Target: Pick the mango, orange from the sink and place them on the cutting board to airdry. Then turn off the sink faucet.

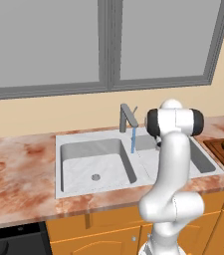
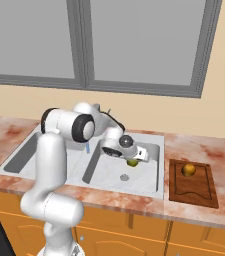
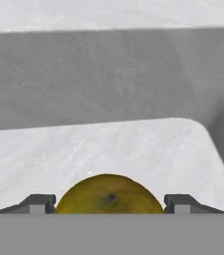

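Already the orange (image 2: pixel 188 169) rests on the cutting board (image 2: pixel 193 196). Left: the mango (image 3: pixel 109 195), low in the sink (image 2: pixel 149 187)'s right basin between the gripper (image 3: pixel 109 204)'s fingertips — grasped or not, I cannot tell — and the sink faucet (image 1: pixel 127 117), running.

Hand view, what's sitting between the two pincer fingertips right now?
The mango sits between the fingertips, above the bare sink floor.

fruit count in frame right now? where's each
2. The orange sits on the cutting board, right of the sink. The mango is in the right basin, between the fingertips of the pincer. Arm may hide more.
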